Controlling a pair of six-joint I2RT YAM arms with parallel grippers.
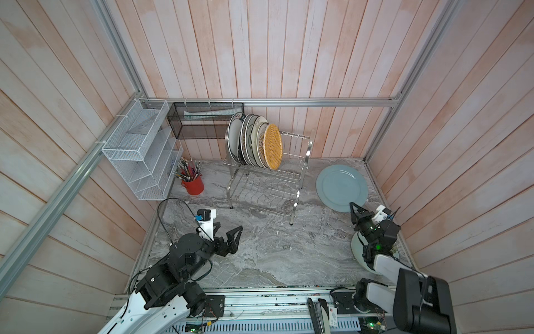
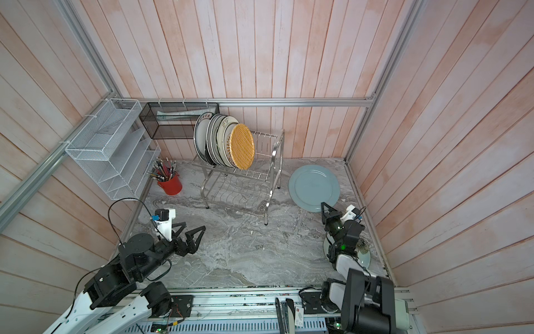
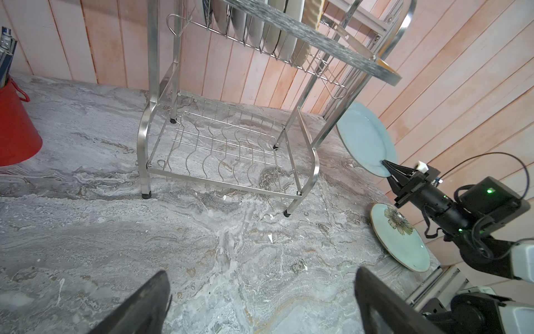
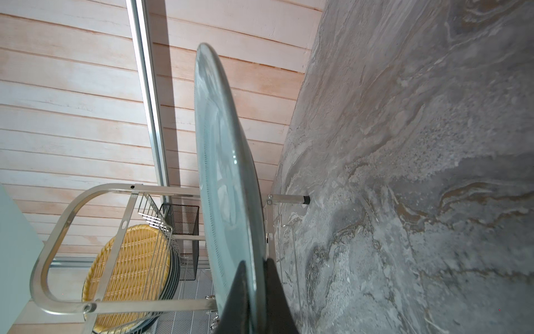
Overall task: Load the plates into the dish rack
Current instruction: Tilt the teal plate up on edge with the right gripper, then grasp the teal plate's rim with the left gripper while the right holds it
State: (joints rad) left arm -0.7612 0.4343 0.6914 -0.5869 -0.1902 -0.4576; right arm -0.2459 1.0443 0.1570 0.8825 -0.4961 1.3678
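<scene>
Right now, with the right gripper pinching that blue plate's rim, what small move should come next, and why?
Probably lift the grey-blue plate upward and start it toward the dish rack. The right gripper is shut on its near rim, and prongs beside the yellow woven plate look free.

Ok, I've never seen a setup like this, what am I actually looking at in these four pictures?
Two robot arms stand at the near edge of a marble table, each ending in a two-fingered gripper. Two pictures look down from overhead; the other two come from cameras on the arms' wrists. On the table are a steel dish rack with plates standing in its upper tier, among them a yellow woven plate, a red pot of pen-like things, and a pale teal flowered plate lying flat under the right arm. The right gripper is shut on the rim of a grey-blue plate, tilted up from the table. The left gripper is open and holds nothing.
</scene>
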